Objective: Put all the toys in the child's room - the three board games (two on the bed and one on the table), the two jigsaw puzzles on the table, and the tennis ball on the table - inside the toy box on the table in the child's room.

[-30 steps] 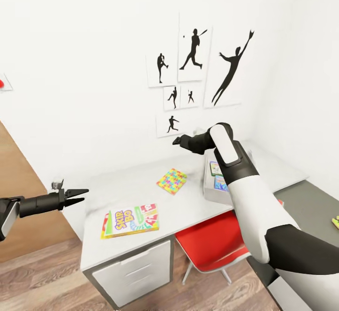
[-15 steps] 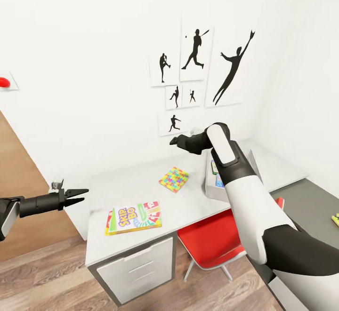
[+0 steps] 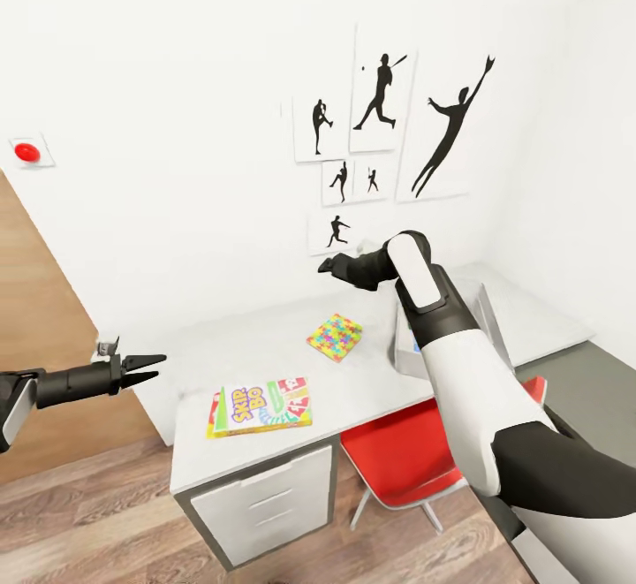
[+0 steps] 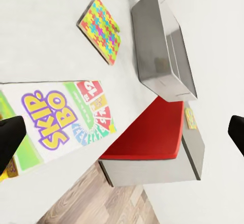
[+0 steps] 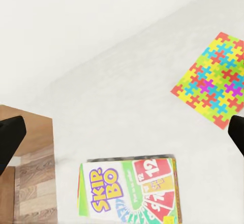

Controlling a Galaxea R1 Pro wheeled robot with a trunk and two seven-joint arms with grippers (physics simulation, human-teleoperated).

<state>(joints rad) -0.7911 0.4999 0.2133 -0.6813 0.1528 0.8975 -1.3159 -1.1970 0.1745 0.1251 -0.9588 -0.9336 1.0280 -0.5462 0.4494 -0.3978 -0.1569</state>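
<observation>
Head view first: the table [image 3: 265, 350] ran along the white wall under the black athlete pictures [image 3: 384, 94], and I'll use it as the anchor for everything. The Skip-Bo board game [image 3: 260, 406] lay flat near the table's front edge, above the white drawer cabinet [image 3: 265, 500]. A jigsaw puzzle [image 3: 335, 337] lay flat further back on the table, well apart from the Skip-Bo box. The toy box [image 3: 488, 323] sat on the table past the puzzle, mostly hidden behind the right arm, so I couldn't make out its contents here. A red chair [image 3: 402, 456] was tucked under the table's front edge. The left gripper [image 3: 147, 368] hung off the table's cabinet end, over the floor, fingers a little apart and holding nothing. The right gripper [image 3: 325, 265] was above the table's back part, near the wall; honestly it was too dark and small to tell how wide it was.

Left wrist view: the Skip-Bo box [image 4: 61, 117], puzzle [image 4: 100, 30] and grey toy box [image 4: 163, 51] all sat on the table, with the red chair [image 4: 147, 135] beside it. The fingertips [image 4: 10, 135] sat at opposite picture edges, so wide open, empty.

Right wrist view: Skip-Bo [image 5: 129, 193] and puzzle [image 5: 211, 79] on the tabletop, fingertips [image 5: 10, 137] again far apart, nothing between them.
</observation>
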